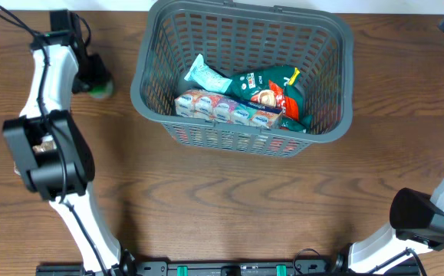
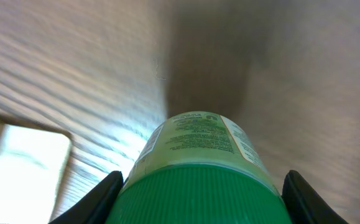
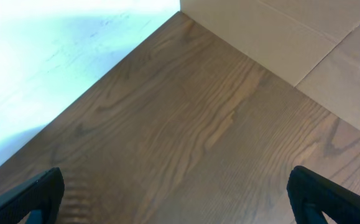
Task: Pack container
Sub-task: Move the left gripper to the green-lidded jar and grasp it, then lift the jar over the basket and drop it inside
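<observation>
One green-capped bottle (image 2: 195, 140) sits clamped in your left gripper (image 2: 203, 190) at the far-left of the table (image 3: 186, 124). The fingers are drawn partway in and press the ribbed cap from both sides. The bottle's body points away from the wrist camera, and you cannot tell whether it is clear of the wood. The step in hand looks like the pick. Your next move calls for a lift and a carry rightward, high enough to clear the thick rim. The container (image 1: 237, 139) stands mid-table toward the far edge, mouth up, its long axis running left to right. Snack packets (image 1: 229, 107) already lie across its floor, leaving the far half freer. Your right gripper (image 3: 176, 193) hangs fully spread over bare wood, holding nothing.
</observation>
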`<state>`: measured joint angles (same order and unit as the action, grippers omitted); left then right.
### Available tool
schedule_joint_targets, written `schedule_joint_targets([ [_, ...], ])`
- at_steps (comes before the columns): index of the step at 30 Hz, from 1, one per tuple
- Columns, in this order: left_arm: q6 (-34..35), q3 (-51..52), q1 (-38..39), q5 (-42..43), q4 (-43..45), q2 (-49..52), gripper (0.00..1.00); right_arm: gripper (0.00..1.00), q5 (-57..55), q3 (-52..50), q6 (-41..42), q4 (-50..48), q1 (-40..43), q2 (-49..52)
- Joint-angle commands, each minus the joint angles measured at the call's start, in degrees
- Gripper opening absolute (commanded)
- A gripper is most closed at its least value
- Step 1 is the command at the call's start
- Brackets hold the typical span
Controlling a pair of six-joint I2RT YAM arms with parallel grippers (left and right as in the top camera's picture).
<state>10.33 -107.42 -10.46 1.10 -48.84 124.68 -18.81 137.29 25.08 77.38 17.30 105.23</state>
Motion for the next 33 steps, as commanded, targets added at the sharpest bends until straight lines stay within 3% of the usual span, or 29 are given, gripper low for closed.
schedule_joint_targets([
  [1, -0.17, -3.74, -0.17, -0.2, 3.02, -10.88, 0.06, 0.99, -0.24, 0.68, 0.61, 0.22, 0.28, -0.11],
  [4, -0.7, -3.74, -0.07, 1.88, 6.54, -17.38, 0.06, 0.99, -0.24, 0.68, 0.61, 0.22, 0.28, -0.11],
  [10, -1.7, -3.74, 1.11, 24.85, 18.36, -28.98, 0.06, 0.99, -0.24, 0.68, 0.61, 0.22, 0.28, -0.11],
  [15, -4.92, -3.74, 8.44, 33.09, 25.46, -34.14, 0.06, 0.99, -0.24, 0.68, 0.61, 0.22, 0.28, -0.11],
  [18, -8.33, -3.74, 14.49, 32.96, 25.62, -34.75, 0.06, 0.99, -0.24, 0.68, 0.61, 0.22, 0.28, -0.11],
  [24, -8.81, -3.72, 24.15, 32.11, 25.57, -32.06, 0.06, 0.99, -0.24, 0.68, 0.61, 0.22, 0.28, -0.11],
  [33, -8.83, -3.72, 31.93, 21.64, 18.38, -22.03, 0.06, 0.99, -0.24, 0.68, 0.61, 0.22, 0.28, -0.11],
])
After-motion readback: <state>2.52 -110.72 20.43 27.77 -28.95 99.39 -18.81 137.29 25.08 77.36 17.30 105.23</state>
